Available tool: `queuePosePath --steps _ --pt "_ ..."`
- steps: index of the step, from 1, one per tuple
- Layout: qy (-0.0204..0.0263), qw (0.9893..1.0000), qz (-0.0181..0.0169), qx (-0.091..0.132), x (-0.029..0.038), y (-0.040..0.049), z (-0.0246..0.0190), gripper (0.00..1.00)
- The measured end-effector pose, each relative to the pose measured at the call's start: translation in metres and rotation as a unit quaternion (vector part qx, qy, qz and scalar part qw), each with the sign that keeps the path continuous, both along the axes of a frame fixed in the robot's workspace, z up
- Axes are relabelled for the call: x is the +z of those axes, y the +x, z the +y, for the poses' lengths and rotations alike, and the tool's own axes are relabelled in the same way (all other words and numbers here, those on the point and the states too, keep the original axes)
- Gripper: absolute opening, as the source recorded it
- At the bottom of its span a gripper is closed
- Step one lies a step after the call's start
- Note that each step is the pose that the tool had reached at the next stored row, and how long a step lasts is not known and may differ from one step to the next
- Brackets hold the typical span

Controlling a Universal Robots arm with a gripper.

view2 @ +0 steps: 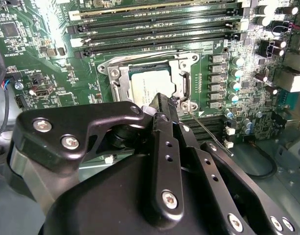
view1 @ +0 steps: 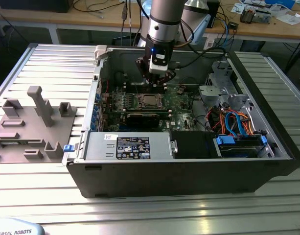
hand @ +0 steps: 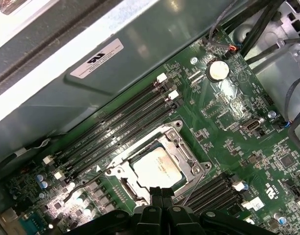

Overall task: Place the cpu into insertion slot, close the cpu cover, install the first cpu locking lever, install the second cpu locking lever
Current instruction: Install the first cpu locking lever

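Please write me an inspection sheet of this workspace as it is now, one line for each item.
Surface: ribbed aluminium table, carrying an open dark grey computer case.
Job's things: shiny silver square cpu lies flat inside the thin silver metal cpu cover, which is lowered around it on the green motherboard.
Clutter: grey plastic fixture blocks on the table, exterior view's left.
Hand: black hand, shut, tip at the cover's edge.
Cables: blue and orange cables inside the case, apart from the hand.
Surroundings: wooden benches behind.
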State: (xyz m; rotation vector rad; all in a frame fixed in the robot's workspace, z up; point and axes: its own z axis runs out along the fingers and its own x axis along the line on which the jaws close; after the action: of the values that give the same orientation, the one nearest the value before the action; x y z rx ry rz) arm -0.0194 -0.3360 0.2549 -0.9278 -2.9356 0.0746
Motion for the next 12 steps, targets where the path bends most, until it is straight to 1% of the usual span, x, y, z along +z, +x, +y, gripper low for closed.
queuePosePath --steps 12 --pt "0.0 0.9999 0.0 0.014 0.0 0.0 0.0 0.11"
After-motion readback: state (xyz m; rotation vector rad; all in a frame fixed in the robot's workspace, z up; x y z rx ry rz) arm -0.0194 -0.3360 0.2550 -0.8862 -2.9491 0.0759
